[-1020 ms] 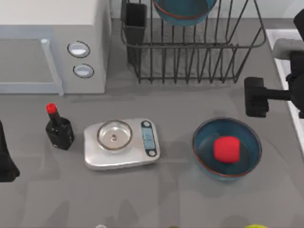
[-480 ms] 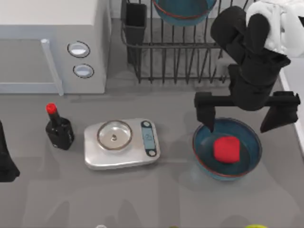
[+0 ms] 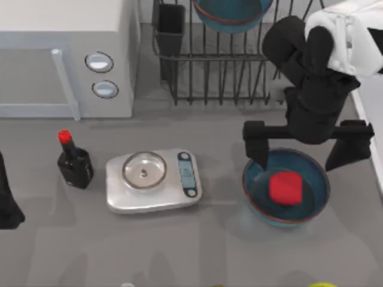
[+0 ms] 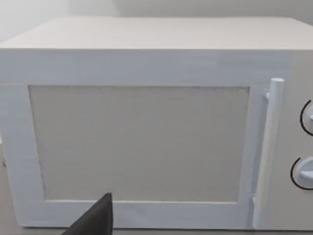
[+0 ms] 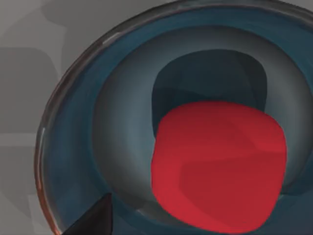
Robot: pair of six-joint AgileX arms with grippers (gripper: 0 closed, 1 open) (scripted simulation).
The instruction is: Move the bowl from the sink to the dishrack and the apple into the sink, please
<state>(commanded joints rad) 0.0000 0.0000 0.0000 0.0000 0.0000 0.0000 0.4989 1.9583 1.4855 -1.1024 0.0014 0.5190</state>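
- Right gripper point(image 3: 306, 146) hovers over the near-right of the table, fingers spread wide; one finger point(image 3: 259, 143) sits at the far-left rim of a bowl point(image 3: 260, 200), the other off past its far-right rim; nothing between them
- Apple point(image 3: 285, 188) lies inside that bowl, slightly right of centre; right wrist view looks straight down on the apple point(image 5: 217, 164), sitting in the bowl's well point(image 5: 73, 122)
- A second bowl point(image 3: 230, 15) rests in the dishrack point(image 3: 239, 84) at the far side, partly cut off by the frame edge; judging from this, the bowl step looks done
- Sink point(image 3: 368, 104) is a pale strip at the right edge, just right of the gripper; its inside is hidden
- Step in hand, as I read it: reaching for the apple; grasp not yet made
- Next move calls for a descent into the bowl with fingers clearing the rim, closing on the apple's sides, lift clear, then carry right to the sink; risk of nudging the bowl on the way down
- Left gripper point(image 3: 7, 203) parked at the left edge, near side; cannot tell its state; its wrist view faces the microwave point(image 4: 146, 137)
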